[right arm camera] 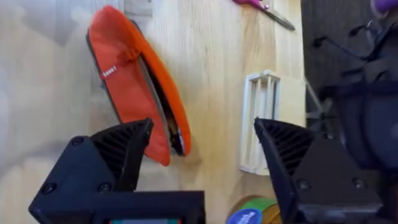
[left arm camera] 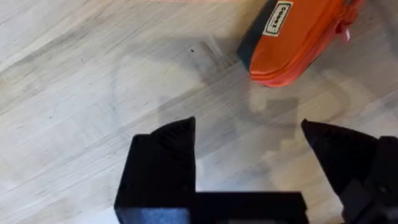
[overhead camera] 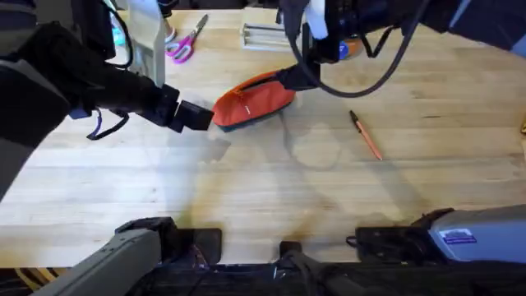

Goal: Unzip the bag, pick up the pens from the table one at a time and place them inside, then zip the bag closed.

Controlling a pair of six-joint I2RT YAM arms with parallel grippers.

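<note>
The orange-red bag (overhead camera: 255,100) lies on the table (overhead camera: 246,181) left of centre, its dark blue underside showing at the front. In the right wrist view the bag (right arm camera: 124,81) shows a dark gap along its zipper edge near my fingers. My right gripper (overhead camera: 292,78) is above the bag's right end, open (right arm camera: 204,127), with nothing between the jaws. My left gripper (overhead camera: 201,115) is open just off the bag's left end; the bag (left arm camera: 298,37) lies beyond the fingers (left arm camera: 180,134). One orange pen (overhead camera: 366,135) lies on the table to the right.
Pink-handled scissors (overhead camera: 187,41) lie at the back left and a white rack (overhead camera: 263,34) stands behind the bag, close to my right gripper (right arm camera: 261,118). A round container (right arm camera: 249,211) sits near the rack. Bare wood stretches across the front.
</note>
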